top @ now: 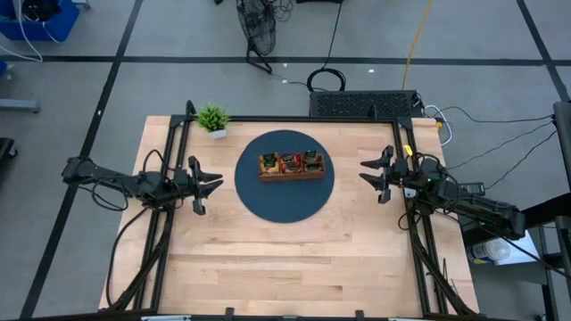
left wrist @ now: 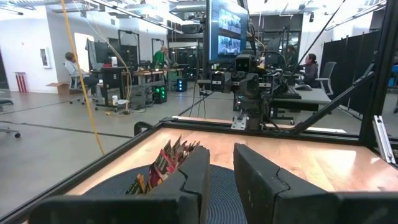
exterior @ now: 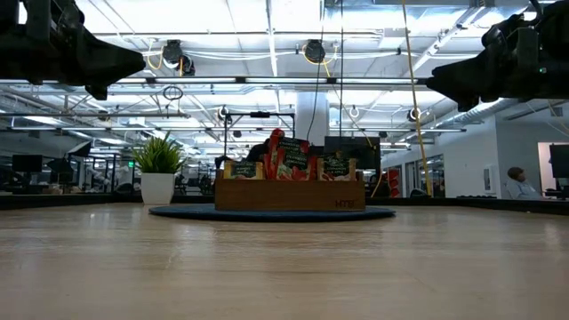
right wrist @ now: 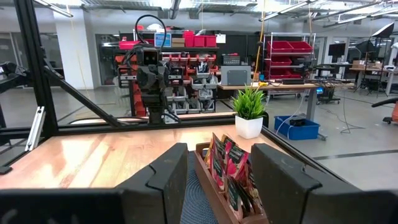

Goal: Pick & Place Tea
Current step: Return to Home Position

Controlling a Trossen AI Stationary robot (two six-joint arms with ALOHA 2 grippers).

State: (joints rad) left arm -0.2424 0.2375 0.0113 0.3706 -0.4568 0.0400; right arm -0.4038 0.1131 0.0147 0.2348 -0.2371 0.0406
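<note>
Tea sachets stand upright, packed in all 3 compartments of the wooden tray. From the low view the red ones in the mid section poke up highest, w/ green-label ones either side. Tray sits approx. at centre of the round dark mat, which lies a bit toward 12 o'clock of table centre. Small potted plant is on the wood at ~10 o'clock from tray, just off the mat edge, near the table's far-left corner. Left gripper hovers at 9 o'clock of the mat, just outside its rim, pointing at the tray. Its claw is parted by a narrow gap and holds nothing. Right gripper is at 3 o'clock, off the mat, facing the tray. Its claw is spread wider, also holding nothing. Both are raised above the tabletop, clear of tray and tea.
</note>
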